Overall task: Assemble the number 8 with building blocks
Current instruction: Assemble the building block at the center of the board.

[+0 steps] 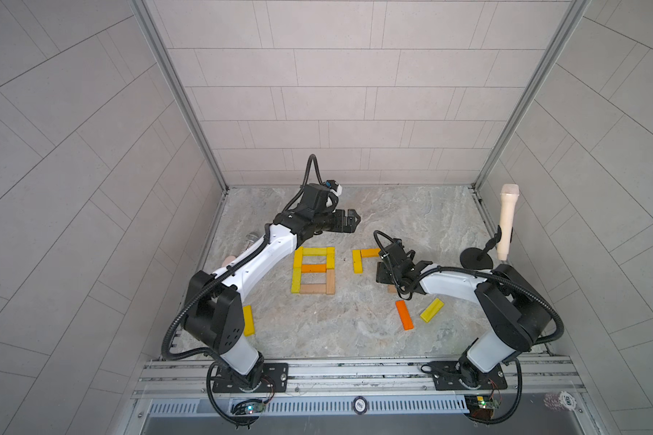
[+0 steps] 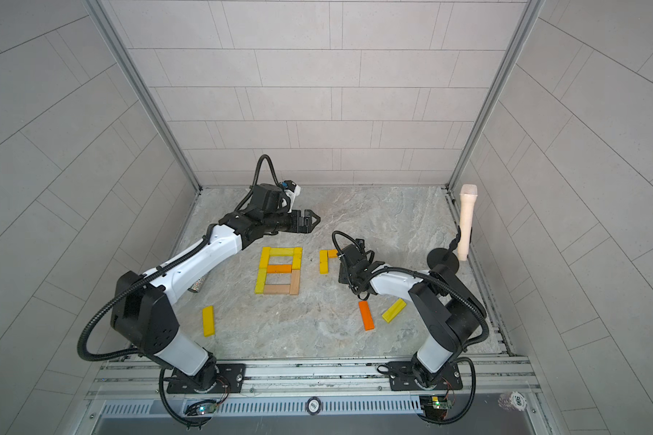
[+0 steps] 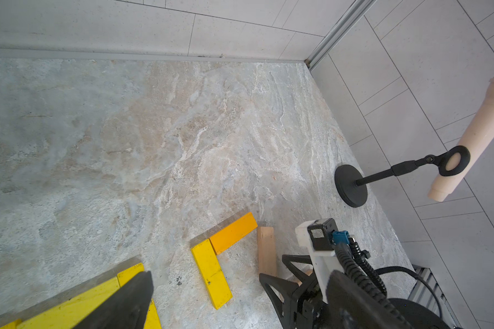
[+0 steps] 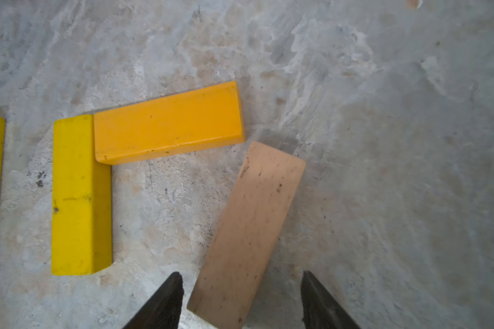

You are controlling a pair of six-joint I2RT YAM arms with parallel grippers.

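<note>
Building blocks (image 1: 313, 268) lie flat on a grey marbled tabletop (image 1: 411, 211). Seen from above, seven of them form a closed figure eight (image 2: 278, 268) just toward 9 o'clock from the table's centre. Yellow bars make its top, left side and upper right. An orange bar crosses the middle, and tan bars make the bottom and lower right.

At 3 o'clock of the eight, and apart from it, a yellow bar (image 4: 77, 196) and an amber bar (image 4: 169, 122) touch to make an L shape. A tan bar (image 4: 248, 228) lies slanted just beside the amber bar's free end.

The right gripper (image 4: 241, 277) points down over one end of the tan bar, with a finger (image 4: 322, 302) on either side. Its jaws are partly spread, and bare table shows between bar and finger, so it grips nothing.

The left gripper (image 1: 353, 220) hovers at 12 o'clock of the eight, jaws wide and empty.

A loose orange bar (image 1: 404, 315) and a loose yellow bar (image 1: 431, 309) lie at 5 o'clock, near the right arm. A third yellow bar (image 2: 208, 321) lies at 8 o'clock, by the left arm's base. At the 3 o'clock edge, a pale microphone (image 1: 506, 222) sits in a black stand (image 1: 476, 259).
</note>
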